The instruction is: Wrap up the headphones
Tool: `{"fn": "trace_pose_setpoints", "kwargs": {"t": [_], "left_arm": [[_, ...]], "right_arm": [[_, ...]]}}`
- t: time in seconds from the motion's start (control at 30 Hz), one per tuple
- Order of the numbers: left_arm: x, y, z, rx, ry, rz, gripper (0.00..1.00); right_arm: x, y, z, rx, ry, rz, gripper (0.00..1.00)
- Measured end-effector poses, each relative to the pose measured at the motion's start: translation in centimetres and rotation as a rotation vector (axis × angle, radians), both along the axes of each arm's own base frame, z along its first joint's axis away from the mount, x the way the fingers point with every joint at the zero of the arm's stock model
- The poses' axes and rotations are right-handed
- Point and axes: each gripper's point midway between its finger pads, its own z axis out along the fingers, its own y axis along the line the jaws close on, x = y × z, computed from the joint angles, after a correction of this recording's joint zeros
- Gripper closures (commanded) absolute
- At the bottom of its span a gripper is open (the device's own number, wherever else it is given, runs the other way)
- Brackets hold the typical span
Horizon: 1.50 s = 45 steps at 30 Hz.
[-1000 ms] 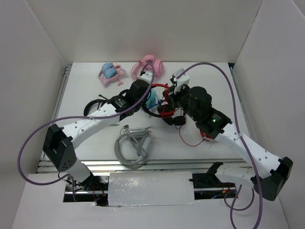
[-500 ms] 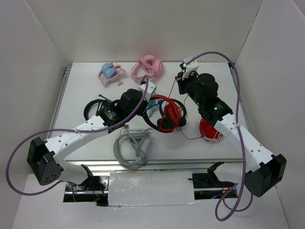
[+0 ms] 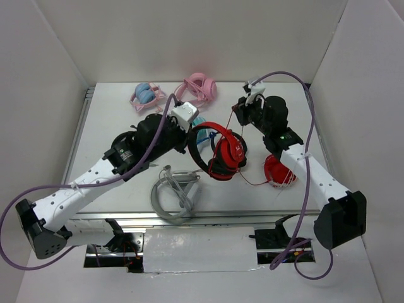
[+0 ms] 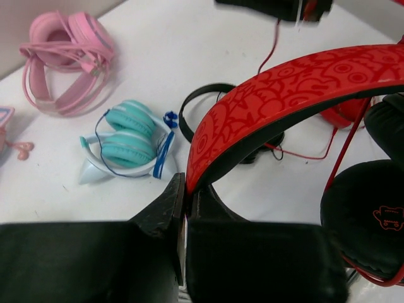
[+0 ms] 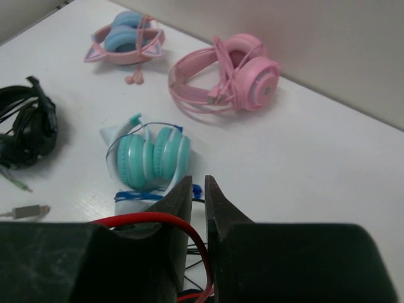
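The headphones (image 3: 226, 153) hang above mid-table, red cups down and headband up. My left gripper (image 3: 194, 128) is shut on the left end of the red patterned headband (image 4: 284, 88), seen clamped between the jaws in the left wrist view (image 4: 186, 189). A black ear pad (image 4: 366, 214) hangs at the right. My right gripper (image 3: 240, 112) is beyond the headphones, its jaws almost closed (image 5: 197, 189) on the thin red cable (image 5: 189, 233). The cable (image 3: 252, 183) also trails on the table to the right.
A compact red pair with whitish cord (image 3: 278, 170) lies at the right. Teal headphones (image 5: 151, 158) lie just behind the red ones, and a small black pair (image 3: 123, 142) under my left arm. Pink headphones (image 3: 199, 88) and a pink-blue pair (image 3: 146, 96) lie at the back. A grey pair (image 3: 173, 192) lies near the front.
My right gripper has moved from the headphones toward the back right, drawing the red cable with it. My left arm has risen, still holding the headband; the headphones shifted slightly right.
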Motion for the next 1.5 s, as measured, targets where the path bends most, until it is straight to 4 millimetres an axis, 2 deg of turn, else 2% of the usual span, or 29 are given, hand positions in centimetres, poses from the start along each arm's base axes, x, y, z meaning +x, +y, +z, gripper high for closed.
{"fn": "trace_pose_setpoints", "kwargs": {"t": [0.1, 0.23, 0.37, 0.47, 0.57, 0.67, 0.7, 0.87, 0.93, 1.03, 1.1, 1.17, 1.33, 1.43, 1.5], "left_arm": [[-0.1, -0.1, 3.0, -0.038, -0.019, -0.004, 1.0], [0.0, -0.3, 9.9, -0.138, -0.095, 0.001, 1.0], [-0.7, -0.2, 15.9, -0.232, -0.155, -0.018, 1.0], [-1.5, 0.1, 19.2, -0.277, -0.185, -0.04, 1.0], [-2.0, 0.4, 21.6, -0.302, -0.209, -0.048, 1.0], [-2.1, 0.8, 23.0, -0.311, -0.221, -0.038, 1.0], [-1.9, 1.0, 23.2, -0.309, -0.223, -0.025, 1.0], [-0.9, 2.3, 23.5, -0.304, -0.233, 0.068, 1.0], [-0.4, 2.9, 23.3, -0.296, -0.234, 0.117, 1.0], [0.8, 3.9, 22.9, -0.286, -0.237, 0.208, 1.0], [1.7, 4.3, 22.7, -0.283, -0.242, 0.268, 1.0], [3.6, 4.9, 21.8, -0.266, -0.238, 0.373, 1.0], [8.2, 5.7, 18.5, -0.205, -0.194, 0.546, 1.0], [11.2, 7.4, 15.9, -0.172, -0.144, 0.625, 1.0], [13.0, 9.3, 14.6, -0.164, -0.112, 0.679, 1.0]], "right_arm": [[0.1, 1.4, -1.7, 0.01, 0.032, 0.077, 0.77], [0.4, 3.4, -3.5, 0.041, 0.072, 0.177, 0.76], [0.9, 5.6, -5.4, 0.076, 0.11, 0.252, 0.73], [1.1, 7.4, -7.6, 0.099, 0.16, 0.3, 0.73], [1.0, 8.9, -10.0, 0.115, 0.226, 0.333, 0.74], [0.8, 10.0, -11.6, 0.131, 0.272, 0.356, 0.86], [0.7, 10.3, -12.0, 0.139, 0.286, 0.365, 0.95], [-0.9, 11.0, -13.6, 0.168, 0.324, 0.4, 1.0], [-2.4, 10.9, -15.3, 0.166, 0.359, 0.404, 1.0], [-5.8, 10.5, -18.1, 0.15, 0.439, 0.402, 1.0], [-7.7, 10.2, -18.7, 0.131, 0.451, 0.387, 1.0], [-9.5, 10.2, -18.2, 0.113, 0.44, 0.376, 1.0], [-13.4, 10.2, -14.3, 0.122, 0.32, 0.368, 1.0], [-15.4, 9.4, -13.1, 0.132, 0.285, 0.33, 1.0], [-16.4, 8.9, -12.6, 0.139, 0.271, 0.304, 1.0]]}}
